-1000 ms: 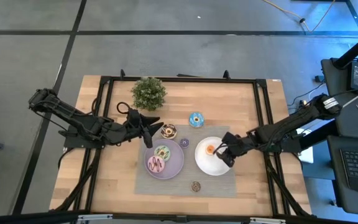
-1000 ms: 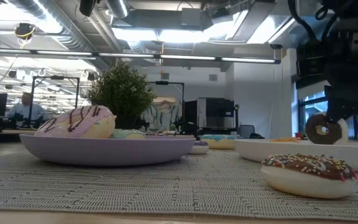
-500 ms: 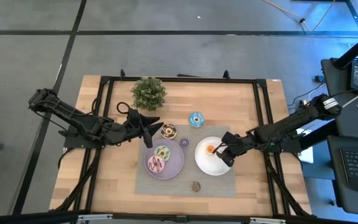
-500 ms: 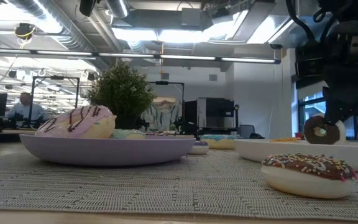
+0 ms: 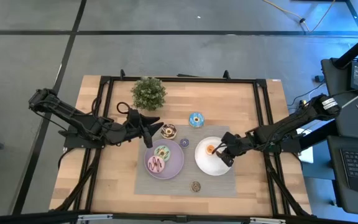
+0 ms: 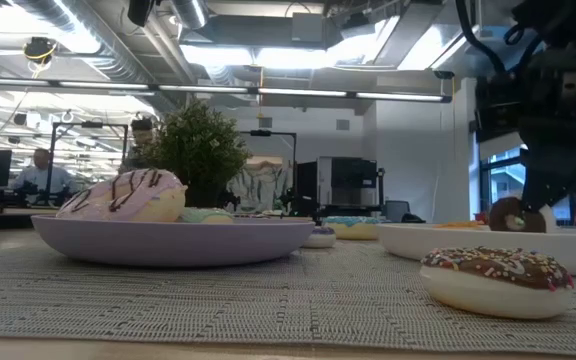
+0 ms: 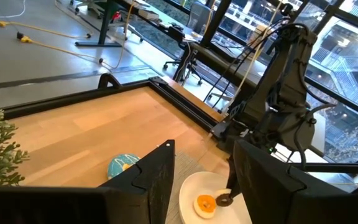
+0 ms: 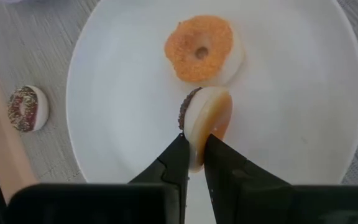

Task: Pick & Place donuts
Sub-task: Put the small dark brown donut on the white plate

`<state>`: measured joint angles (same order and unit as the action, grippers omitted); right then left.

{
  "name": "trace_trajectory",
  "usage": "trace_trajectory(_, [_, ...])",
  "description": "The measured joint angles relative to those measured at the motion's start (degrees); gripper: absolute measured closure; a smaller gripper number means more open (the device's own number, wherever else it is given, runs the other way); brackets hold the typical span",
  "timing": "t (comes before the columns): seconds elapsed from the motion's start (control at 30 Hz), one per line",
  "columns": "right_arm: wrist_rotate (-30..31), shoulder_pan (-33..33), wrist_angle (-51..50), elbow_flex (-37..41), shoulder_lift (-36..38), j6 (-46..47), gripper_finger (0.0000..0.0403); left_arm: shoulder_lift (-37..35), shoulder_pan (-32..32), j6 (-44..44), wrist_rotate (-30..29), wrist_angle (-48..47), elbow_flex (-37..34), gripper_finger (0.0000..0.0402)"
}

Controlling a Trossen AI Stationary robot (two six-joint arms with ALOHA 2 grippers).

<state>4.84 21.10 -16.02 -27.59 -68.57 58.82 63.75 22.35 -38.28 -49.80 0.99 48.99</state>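
My right gripper [image 8: 194,140] hangs over the white plate [image 8: 303,112], shut on a small dark brown donut [image 8: 205,118] that stands next to the orange donut [image 8: 199,48]. In the low view the brown donut [image 6: 516,214] sits at the height of the plate's rim. My left gripper [image 5: 153,131] waits open beside the chocolate-white donut [image 5: 168,130]. The lilac plate [image 5: 178,163] carries a pink donut [image 5: 156,165] and a green donut [image 5: 161,152]. A blue donut [image 5: 196,119], a purple donut [image 5: 184,142] and a small sprinkled donut [image 5: 196,185] lie on the table and mat. My right gripper pinches the small dark brown donut by its rim [image 8: 196,153] between the two fingers, coming down from above. The donut stands on edge, its brown side toward the table's near edge. The plate's rim hides its lower edge in the low view, so I cannot tell whether it touches the plate.
A green potted plant [image 5: 148,92] stands near the table's far edge. A grey mat [image 5: 219,183] lies under both plates. The sprinkled donut [image 6: 498,280] sits on the mat near its near edge. Bare wood shows at the table's left and right sides.
My right gripper has come down a little toward the white plate, carrying the dark brown donut with it. The donut now sits lower against the plate's rim than a second ago. The fingers have stayed shut on it.
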Motion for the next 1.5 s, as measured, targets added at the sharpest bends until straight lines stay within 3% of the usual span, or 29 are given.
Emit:
trace_trajectory(0.47, [0.0,0.0,0.0,1.4,0.1,2.4,0.0274,0.0,0.0,-0.1,0.0,0.0,0.0,0.0241])
trace_trajectory(1.03, [-1.1,-0.8,-0.3,1.4,0.1,2.6,0.0271,0.0,0.0,-0.1,0.0,0.0,0.0,0.0242])
trace_trajectory(1.23, [0.2,-1.6,-9.5,-2.3,0.1,0.9,0.0271,0.0,0.0,-0.1,0.0,0.0,0.0,0.0239])
trace_trajectory(1.5, [1.1,-1.6,-12.2,-2.5,0.1,1.0,0.0271,0.0,0.0,-1.3,0.0,-1.2,0.0,0.0241])
